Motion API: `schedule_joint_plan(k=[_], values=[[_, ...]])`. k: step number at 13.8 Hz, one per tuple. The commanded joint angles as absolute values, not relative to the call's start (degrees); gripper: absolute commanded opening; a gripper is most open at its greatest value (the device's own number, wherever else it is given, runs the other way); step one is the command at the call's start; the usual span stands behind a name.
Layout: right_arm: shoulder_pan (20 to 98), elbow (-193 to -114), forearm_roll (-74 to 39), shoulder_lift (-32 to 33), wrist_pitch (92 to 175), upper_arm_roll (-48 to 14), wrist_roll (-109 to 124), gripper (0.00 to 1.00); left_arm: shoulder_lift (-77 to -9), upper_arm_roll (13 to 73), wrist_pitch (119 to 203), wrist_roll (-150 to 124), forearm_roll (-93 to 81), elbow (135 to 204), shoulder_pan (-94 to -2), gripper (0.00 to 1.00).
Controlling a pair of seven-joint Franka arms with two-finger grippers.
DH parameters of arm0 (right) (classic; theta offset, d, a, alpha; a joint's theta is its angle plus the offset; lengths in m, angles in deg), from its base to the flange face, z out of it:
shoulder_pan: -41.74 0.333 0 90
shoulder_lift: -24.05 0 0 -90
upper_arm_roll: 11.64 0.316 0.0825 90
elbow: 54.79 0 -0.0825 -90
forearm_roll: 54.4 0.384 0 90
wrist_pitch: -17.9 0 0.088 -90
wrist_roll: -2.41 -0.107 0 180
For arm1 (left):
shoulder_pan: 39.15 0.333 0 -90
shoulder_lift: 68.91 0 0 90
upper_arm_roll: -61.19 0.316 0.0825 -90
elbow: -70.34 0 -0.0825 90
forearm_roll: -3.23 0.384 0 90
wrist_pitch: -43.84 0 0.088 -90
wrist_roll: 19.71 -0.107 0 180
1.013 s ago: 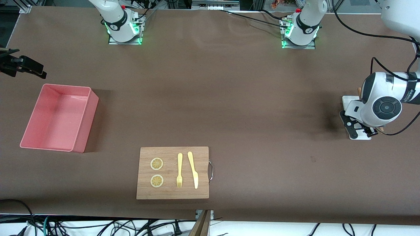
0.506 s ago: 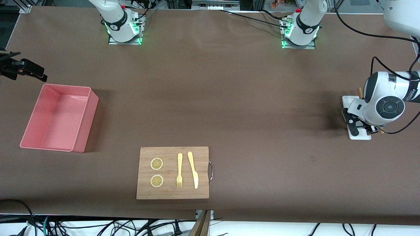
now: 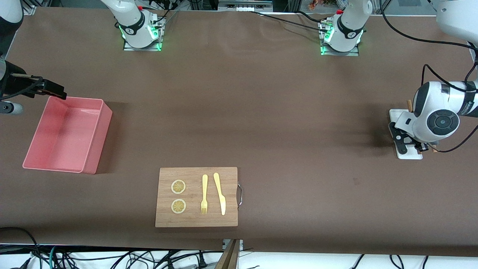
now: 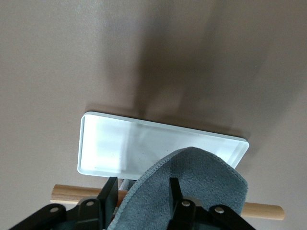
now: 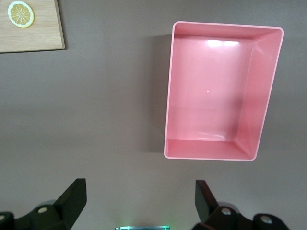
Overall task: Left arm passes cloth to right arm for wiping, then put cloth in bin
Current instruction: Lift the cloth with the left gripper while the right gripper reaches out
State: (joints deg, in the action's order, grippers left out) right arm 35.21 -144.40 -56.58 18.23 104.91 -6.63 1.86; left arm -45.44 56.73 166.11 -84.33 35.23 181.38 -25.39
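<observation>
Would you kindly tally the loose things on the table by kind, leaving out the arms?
Bins: 1, pink bin
Boards: 1, wooden board
Lemon slices: 2
Forks: 1, yellow fork
Knives: 1, yellow knife
Trays: 1, white tray
Cloths: 1, grey cloth
Wooden sticks: 1
Total: 9

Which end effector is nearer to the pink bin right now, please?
Right. The right end effector hangs beside the bin; the left end effector is at the cloth over the white tray.

We see a brown counter (image 3: 261, 112); on it a pink bin (image 3: 63, 134), wooden cutting board (image 3: 196, 220), white tray (image 3: 393, 114).
</observation>
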Motion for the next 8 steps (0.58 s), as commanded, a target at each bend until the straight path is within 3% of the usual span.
schedule_joint_plan(k=[1,3,4,5,6,8], values=[[35.2,-145.0,-56.6,18.2,105.1,-5.3,-0.1,1.00,-46.7,56.5,166.7,-85.3,38.4,182.4,-24.5,0.56],[35.1,-145.0,-56.4,18.2,104.9,-4.4,-0.3,1.00,-46.6,56.4,166.9,-85.3,39.1,182.3,-23.8,0.50],[35.2,-145.1,-56.2,18.2,104.7,-4.4,-0.4,1.00,-46.6,56.4,166.8,-85.3,39.1,182.4,-23.8,0.36],[35.1,-145.1,-55.2,18.2,104.8,-4.3,-1.5,1.00,-46.7,56.4,166.5,-85.4,39.2,182.4,-23.8,0.16],[35.1,-145.1,-53.4,18.1,104.8,-4.4,-3.5,1.00,-46.8,56.3,166.3,-85.5,39.1,182.4,-23.9,0.04],[35.1,-145.1,-52.6,18.1,104.7,-4.3,-5.8,1.00,-47.0,56.0,164.9,-85.8,39.1,182.0,-24.4,0.00]])
